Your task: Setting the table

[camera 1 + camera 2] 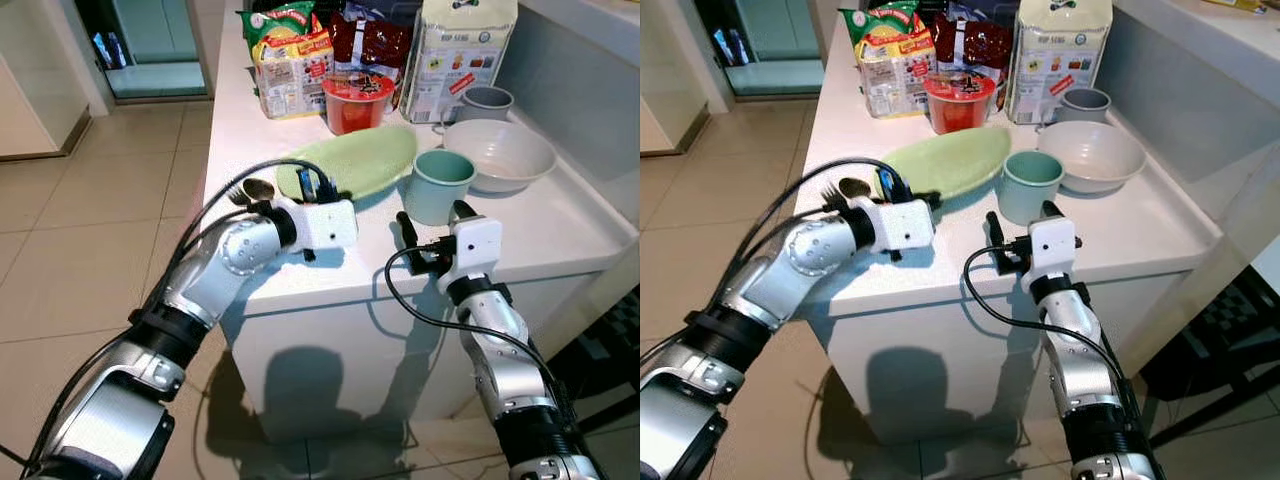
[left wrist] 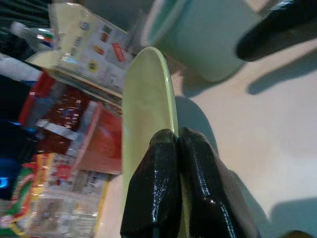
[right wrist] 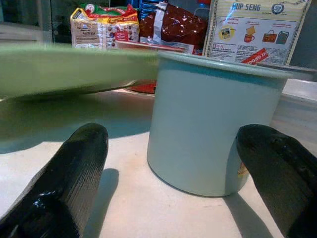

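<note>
Left end effector (image 2: 177, 148) pinches the tilted green plate's (image 1: 365, 160) near rim; right end effector (image 3: 173, 163) stands wide, straddling the upright mug (image 3: 213, 124) untouched.

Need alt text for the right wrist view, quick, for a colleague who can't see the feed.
The right gripper is open, its two black fingers on either side of a pale green cup on the white counter, not yet touching it. A green plate sits beside the cup, food packets behind.

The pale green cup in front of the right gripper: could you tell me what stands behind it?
Behind the pale green cup sit a white bowl, a grey cup and a white grocery bag. The cup hides part of the bowl's near rim.
</note>
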